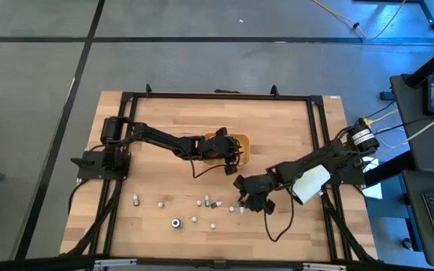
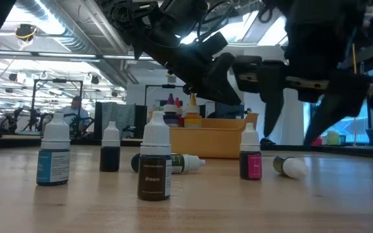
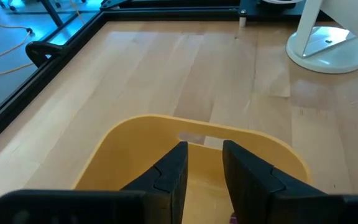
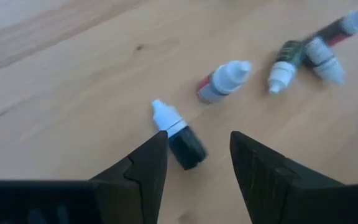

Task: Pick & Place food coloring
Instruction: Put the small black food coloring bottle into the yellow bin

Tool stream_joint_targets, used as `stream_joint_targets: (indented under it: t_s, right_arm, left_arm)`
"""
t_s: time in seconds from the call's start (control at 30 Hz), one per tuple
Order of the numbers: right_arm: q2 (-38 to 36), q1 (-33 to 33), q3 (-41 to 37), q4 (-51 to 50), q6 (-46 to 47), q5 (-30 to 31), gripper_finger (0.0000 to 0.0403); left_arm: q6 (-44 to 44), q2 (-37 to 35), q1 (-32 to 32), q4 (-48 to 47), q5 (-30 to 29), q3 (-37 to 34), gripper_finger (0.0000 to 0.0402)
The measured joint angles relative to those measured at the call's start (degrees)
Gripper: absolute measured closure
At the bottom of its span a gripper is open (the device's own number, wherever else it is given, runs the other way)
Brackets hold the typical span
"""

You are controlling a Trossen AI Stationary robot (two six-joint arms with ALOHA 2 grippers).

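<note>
Several tiny food coloring bottles (image 1: 194, 219) with white caps are scattered over the near part of the wooden table, some upright and some lying down. A few more stand in the orange tray (image 1: 241, 140), and their red and orange caps (image 2: 192, 103) show in the low view. My right gripper (image 4: 197, 140) is open and hovers just over a dark bottle (image 4: 185, 144) that lies on its side, with one finger on each side of it. My left gripper (image 3: 202, 149) hangs over the tray (image 3: 123, 143). Its fingers are a narrow gap apart with nothing between them.
A big white object (image 1: 311, 183) on a round base (image 3: 328, 43) stands on the table's right side, near my right arm. Other bottles (image 4: 224, 81) lie close beside the one under my right gripper. A black frame (image 1: 217, 96) rims the table. Bare wood lies beyond the tray.
</note>
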Motion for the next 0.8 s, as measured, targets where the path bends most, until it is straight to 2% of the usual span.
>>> stream_joint_targets:
  t_s: [0.57,0.67,0.8]
  right_arm:
    - [6.3,-2.3,0.0,4.3,-2.8,-5.5,0.0228]
    - [6.6,-2.6,0.0,4.6,-1.5,-6.2,0.0244]
    - [6.6,-2.6,0.0,4.1,0.1,-6.2,0.0287]
  left_arm:
    - [0.0,0.0,0.0,-1.1,-0.1,0.0,0.0304]
    - [0.0,0.0,0.0,-1.3,-0.2,0.0,0.0307]
    - [0.0,0.0,0.0,-1.3,-0.2,0.0,0.0308]
